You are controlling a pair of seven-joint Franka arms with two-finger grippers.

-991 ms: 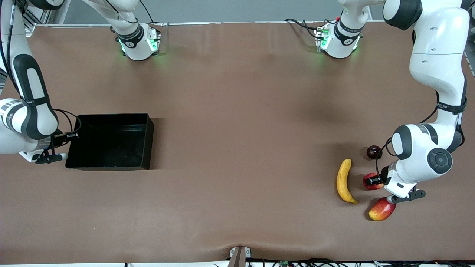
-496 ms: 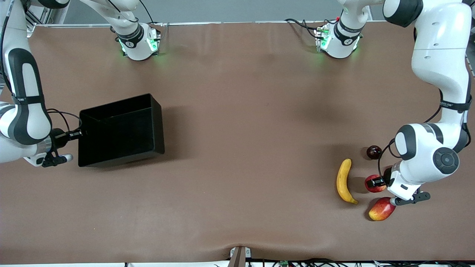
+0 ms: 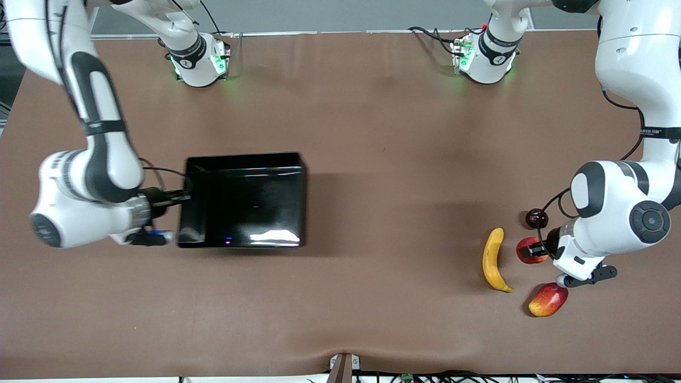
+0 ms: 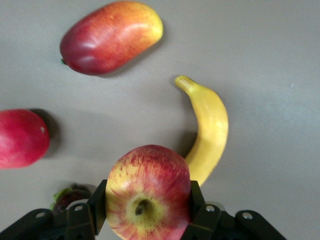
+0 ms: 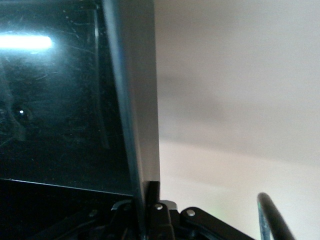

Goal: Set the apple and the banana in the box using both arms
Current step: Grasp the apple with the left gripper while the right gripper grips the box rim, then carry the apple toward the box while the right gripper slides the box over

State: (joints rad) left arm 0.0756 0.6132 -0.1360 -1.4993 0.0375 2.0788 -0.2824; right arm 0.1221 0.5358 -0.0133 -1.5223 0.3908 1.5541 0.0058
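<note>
My left gripper (image 3: 536, 250) is shut on the apple (image 3: 528, 249) and holds it well above the table, beside the banana (image 3: 492, 260). In the left wrist view the streaked apple (image 4: 147, 175) sits between the black fingers (image 4: 98, 202) of the left gripper (image 4: 148, 205), and the banana (image 4: 209, 130) lies on the table under it. My right gripper (image 3: 180, 198) is shut on the end wall of the black box (image 3: 242, 157) and holds it raised and about level over the table. The right wrist view shows that gripper (image 5: 145, 200) clamped on the box's wall (image 5: 132, 100).
A red-yellow mango (image 3: 548, 299) lies nearer the front camera than the apple. A dark plum (image 3: 536, 218) lies farther from it. The left wrist view also shows the mango (image 4: 110, 37), a pinkish-red round fruit (image 4: 20, 137) and the plum (image 4: 70, 195).
The right arm has lifted the box, levelled it and carried it toward the table's middle. The left gripper has raised the apple well off the table.
</note>
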